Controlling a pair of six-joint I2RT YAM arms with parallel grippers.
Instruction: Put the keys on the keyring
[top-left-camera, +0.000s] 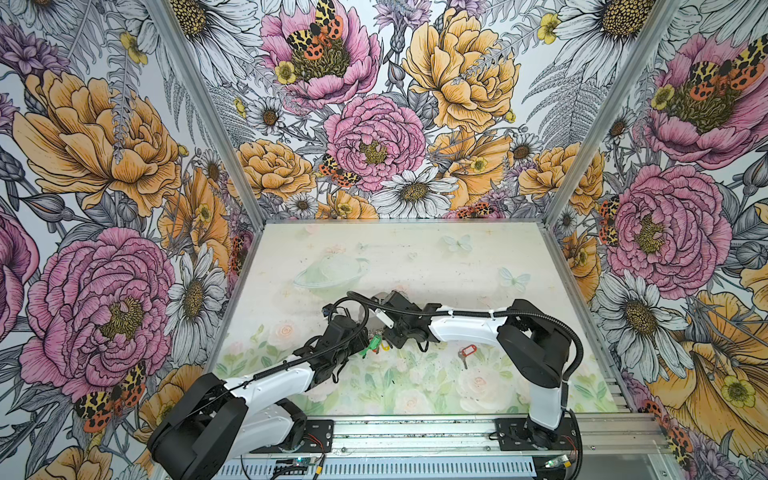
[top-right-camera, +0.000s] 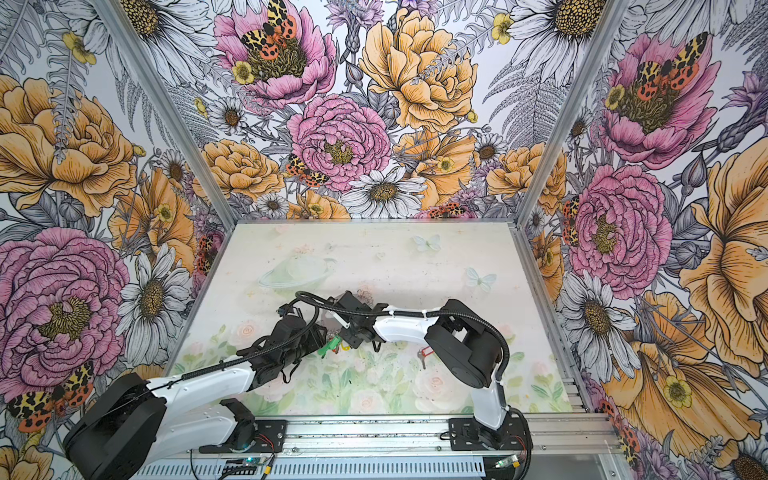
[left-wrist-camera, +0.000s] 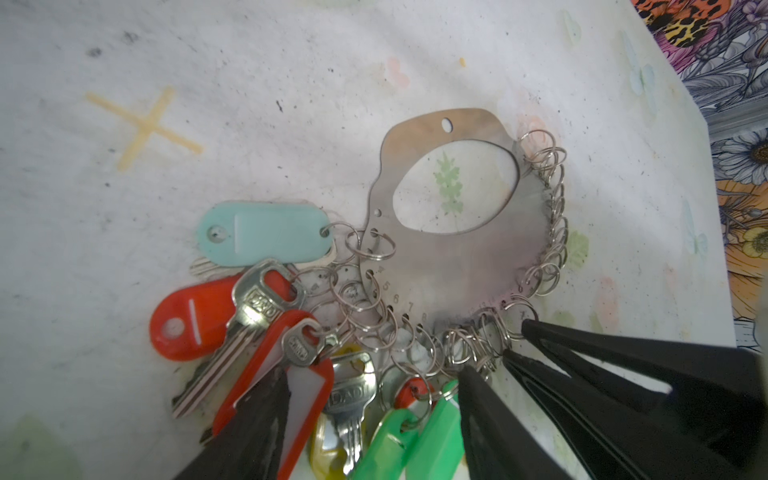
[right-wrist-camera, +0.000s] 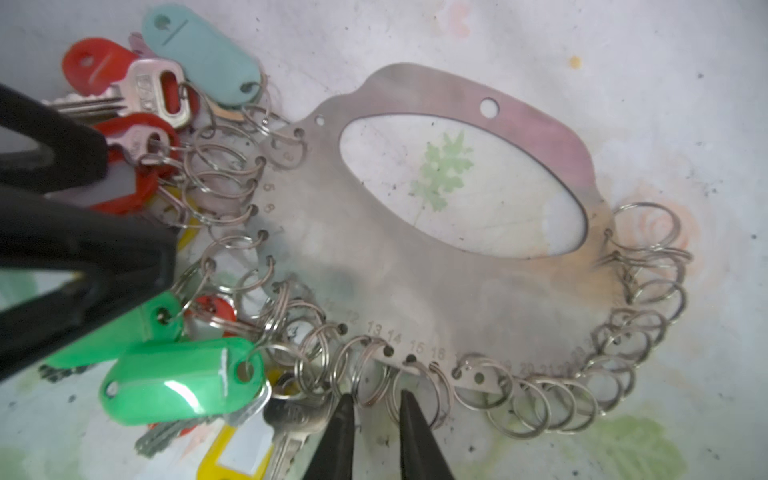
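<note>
Left end effector (left-wrist-camera: 372, 374) fingers apart over hung colour-tagged keys (left-wrist-camera: 249, 307), right end effector (right-wrist-camera: 376, 397) nearly together at silver wire rings (right-wrist-camera: 540, 399) of flat grey-brown crescent metal keyring (right-wrist-camera: 415, 291), grip unclear; loose red-tagged dark key (top-left-camera: 466, 352) lies on worktop (top-left-camera: 415, 257) to the right of right end effector, crosswise to its forearm, so right arm's nearer.

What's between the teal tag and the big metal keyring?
Small silver rings lie between the teal tag and the keyring, seen in the left wrist view.
</note>
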